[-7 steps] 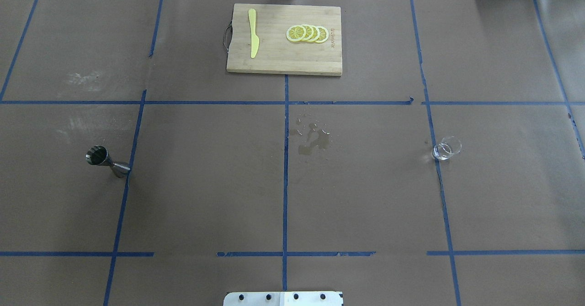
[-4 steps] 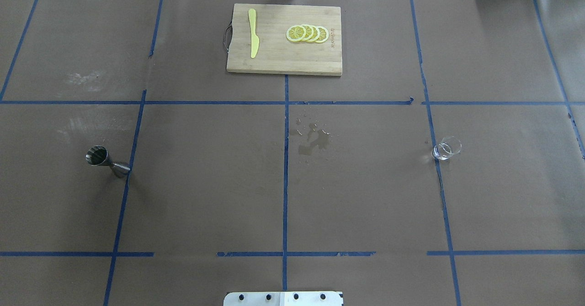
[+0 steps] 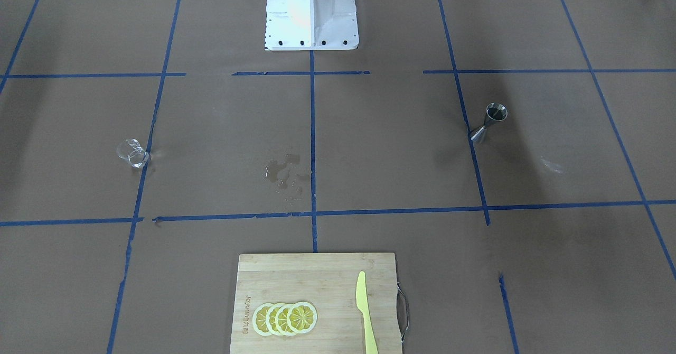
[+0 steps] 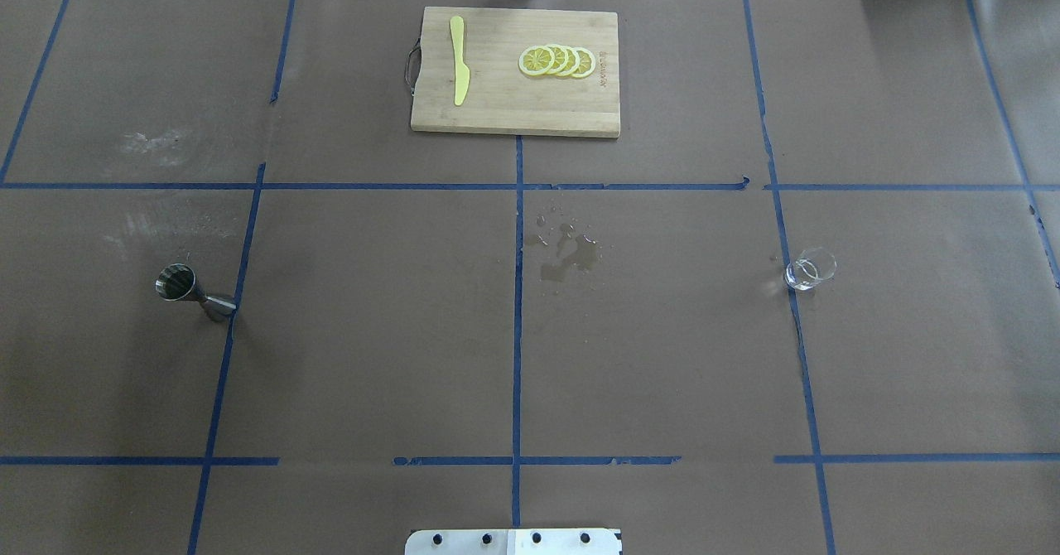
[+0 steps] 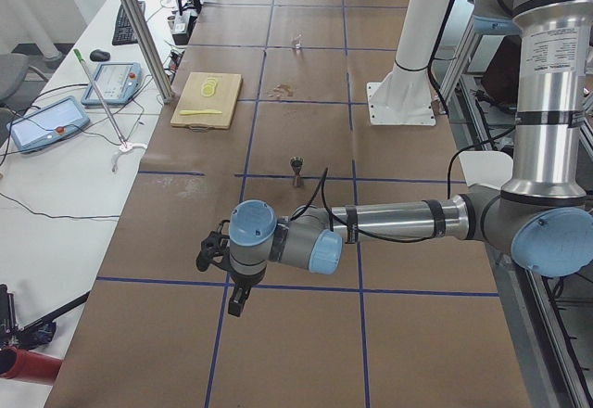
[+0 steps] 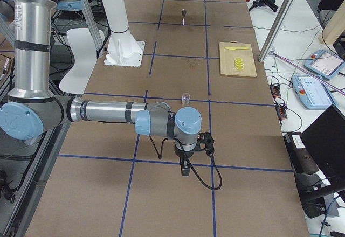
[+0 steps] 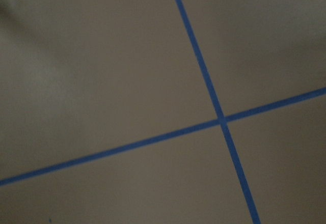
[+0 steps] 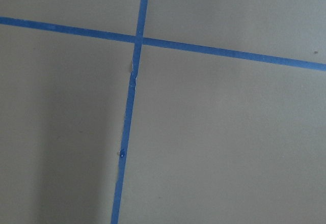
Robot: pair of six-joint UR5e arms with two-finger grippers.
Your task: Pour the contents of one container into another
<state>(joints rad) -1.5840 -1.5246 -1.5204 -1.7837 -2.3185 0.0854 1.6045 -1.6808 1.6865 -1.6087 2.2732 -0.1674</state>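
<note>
The clear glass cup (image 4: 810, 269) stands upright on the brown table at the right of the overhead view, also seen in the front view (image 3: 132, 153). The silver hourglass jigger (image 4: 195, 291) stands upright far off at the left (image 3: 489, 123). Neither gripper shows in the overhead or front views. My left gripper (image 5: 234, 304) hangs over the table's near end in the left side view, well short of the jigger (image 5: 296, 171). My right gripper (image 6: 185, 168) hangs short of the cup (image 6: 186, 97). I cannot tell whether either is open or shut. Both wrist views show only bare table and blue tape.
A wooden cutting board (image 4: 497, 112) at the table's far edge carries lemon slices (image 4: 556, 60) and a yellow knife (image 4: 459, 60). A wet spill (image 4: 567, 255) marks the middle of the table. The white robot base (image 3: 310, 10) stands at the near edge.
</note>
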